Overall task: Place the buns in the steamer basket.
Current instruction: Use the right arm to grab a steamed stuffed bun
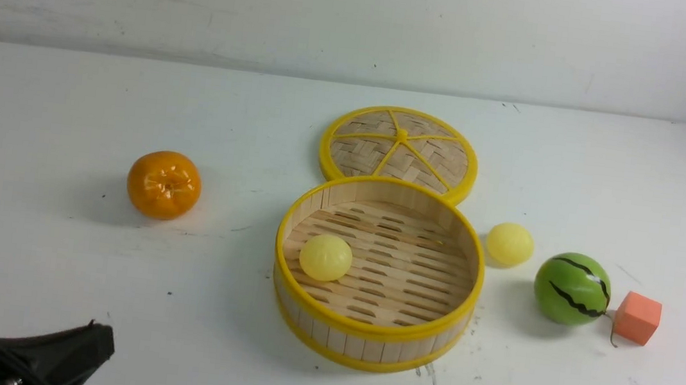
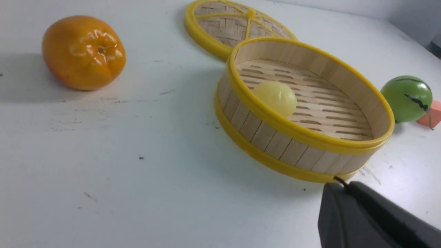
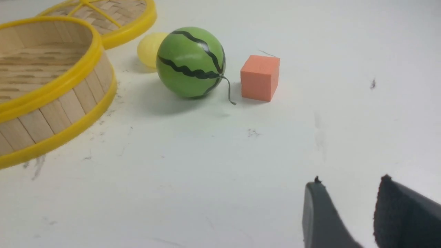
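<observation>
One pale yellow bun (image 1: 326, 258) (image 2: 275, 97) lies on the slatted floor of the steamer basket (image 1: 371, 334) (image 2: 272, 139) (image 3: 55, 113), near its left wall. The other bun (image 1: 509, 244) (image 3: 148, 48) rests on the table just right of the basket, half hidden behind the watermelon ball in the right wrist view. My left gripper (image 1: 96, 342) (image 2: 339, 187) is shut and empty, low at the near left, well short of the basket. My right gripper (image 3: 348, 187) is open with nothing between its fingers, apart from everything; it is outside the front view.
A woven lid (image 1: 400, 147) (image 2: 231, 24) (image 3: 113, 13) lies behind the basket. An orange tangerine (image 1: 164, 184) (image 2: 83, 51) sits to the left. A green watermelon ball (image 1: 572, 288) (image 2: 406, 98) (image 3: 190, 62) and an orange cube (image 1: 637, 318) (image 3: 260, 77) stand right of the outer bun.
</observation>
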